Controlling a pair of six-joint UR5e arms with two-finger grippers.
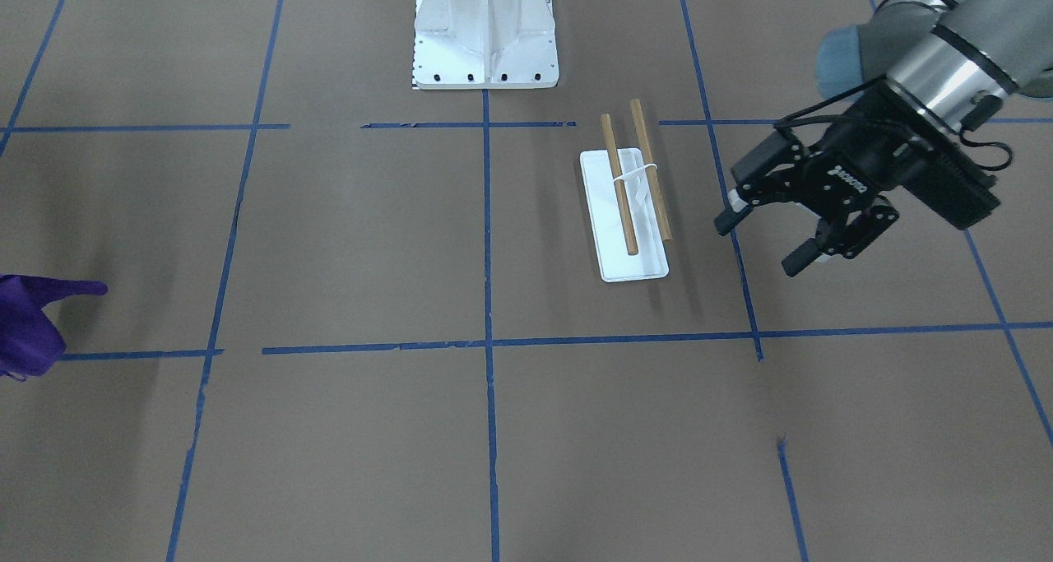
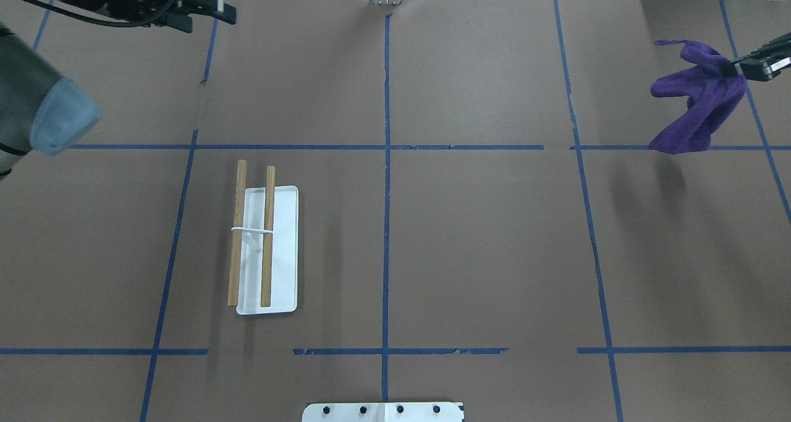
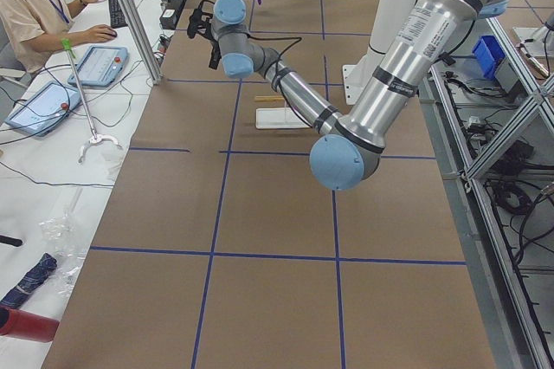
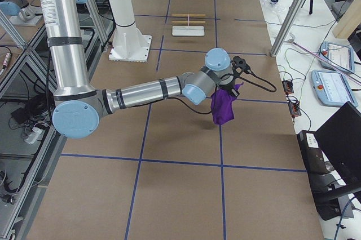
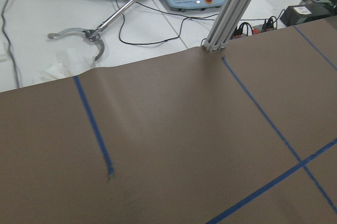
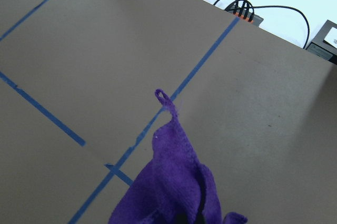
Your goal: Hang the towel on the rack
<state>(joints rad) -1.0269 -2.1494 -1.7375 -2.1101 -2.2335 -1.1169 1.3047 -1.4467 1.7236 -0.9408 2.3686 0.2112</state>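
Note:
The rack (image 1: 623, 216) has a flat white base and two brown rods joined by a white bracket; it stands on the brown table left of centre in the overhead view (image 2: 267, 249). The purple towel (image 2: 698, 107) hangs above the table at the far right, pinched at its top by my right gripper (image 2: 736, 68). It also shows in the exterior right view (image 4: 224, 107) and the right wrist view (image 6: 174, 187). My left gripper (image 1: 761, 245) is open and empty, hovering beside the rack on its outer side.
The white bolted robot pedestal (image 1: 485, 31) stands at the table's robot side. Blue tape lines grid the table. An aluminium post (image 3: 130, 14) and an operator's desk with tablets (image 3: 95, 64) lie beyond the far edge.

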